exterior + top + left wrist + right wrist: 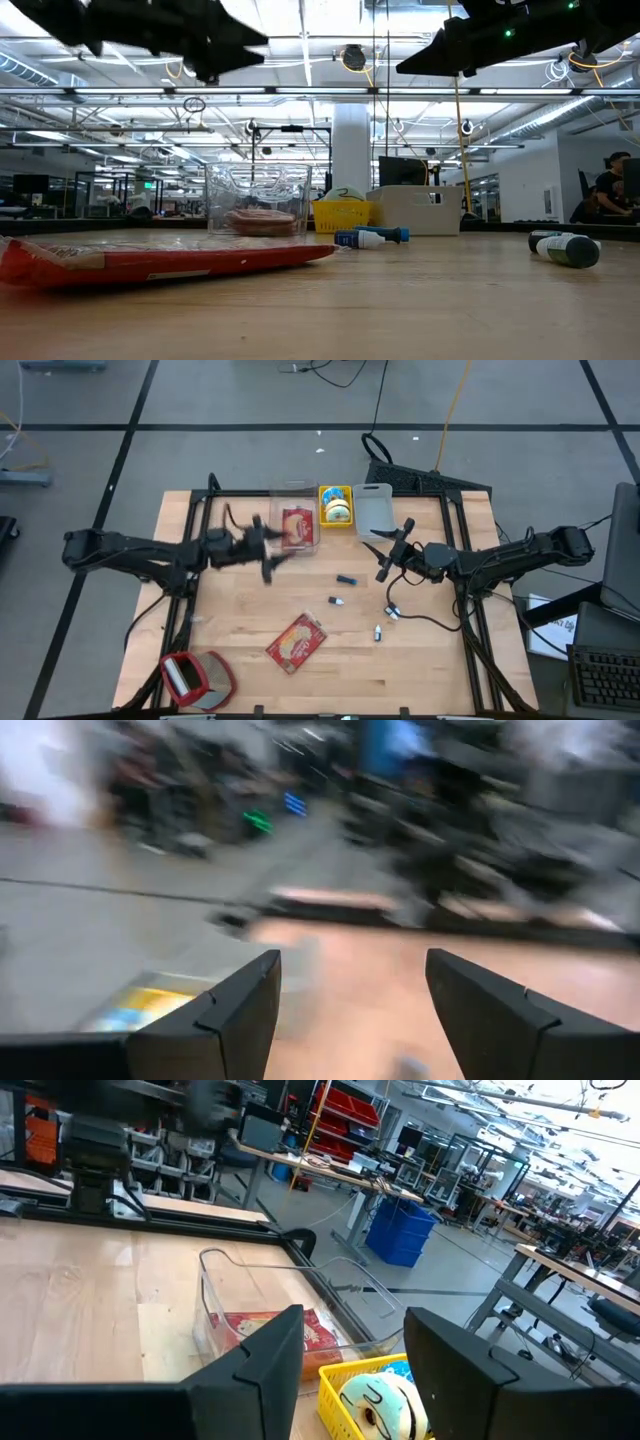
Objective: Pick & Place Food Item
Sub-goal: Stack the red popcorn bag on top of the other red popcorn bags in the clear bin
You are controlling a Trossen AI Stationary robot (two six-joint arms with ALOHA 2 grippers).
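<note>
Your table holds two red food packets. One packet (298, 527) already lies inside the clear bin (296, 490) at the far edge of the table, so that placement looks done. The second packet (296, 641) lies flat on the bare wood near the front edge, well apart from the bin, and nothing is touching it. As a judgement, the job is about halfway: one item is in and one is left to fetch.

Your left gripper (268, 556) hangs above the table just beside the bin, its jaws apart and empty. Your right gripper (392, 550) hovers over the table's right half, near the grey tray, its fingers apart with nothing between them.

Containers, along the far edge from left to right:
- The clear bin holds the one red packet and nothing else that shows.
- A yellow basket (336, 506) just beside it holds a round pale item; what it is cannot be told.
- A grey tray (372, 510) next to the basket shows nothing in it.

A red-lidded box (196, 676) stands open at the front left corner; its contents are unclear. Small markers (346, 579) lie scattered mid-table.
</note>
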